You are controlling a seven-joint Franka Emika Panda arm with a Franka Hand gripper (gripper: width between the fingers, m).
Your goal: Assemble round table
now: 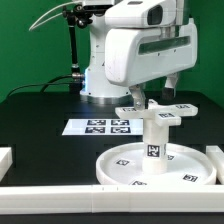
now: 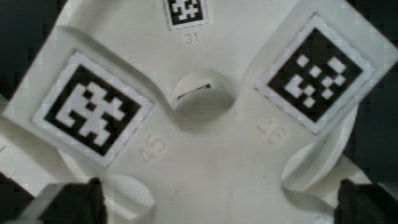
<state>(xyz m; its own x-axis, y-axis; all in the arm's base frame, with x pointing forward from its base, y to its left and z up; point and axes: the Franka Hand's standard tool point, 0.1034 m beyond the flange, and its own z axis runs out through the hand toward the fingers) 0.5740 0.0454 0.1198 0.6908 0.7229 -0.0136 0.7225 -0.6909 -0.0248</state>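
The large rimmed round disc (image 1: 120, 170) lies flat at the front of the table. The short cylindrical leg (image 1: 154, 140) stands upright in its middle. The cross-shaped foot piece (image 1: 160, 113) sits on top of the leg, its tagged arms spread out. My gripper (image 1: 153, 96) hangs straight over the foot piece, its fingers wide apart on either side of it. In the wrist view the foot piece (image 2: 196, 130) fills the picture, with the round leg showing below between two arms. My gripper (image 2: 228, 205) straddles the middle of the foot piece, with dark fingertips (image 2: 68, 205) at the edge. The jaws look open.
The marker board (image 1: 100, 126) lies behind the disc near the robot base. A plain white block (image 1: 5, 158) lies at the exterior view's left, another (image 1: 215, 155) at its right. A long white bar (image 1: 50, 200) runs along the front edge.
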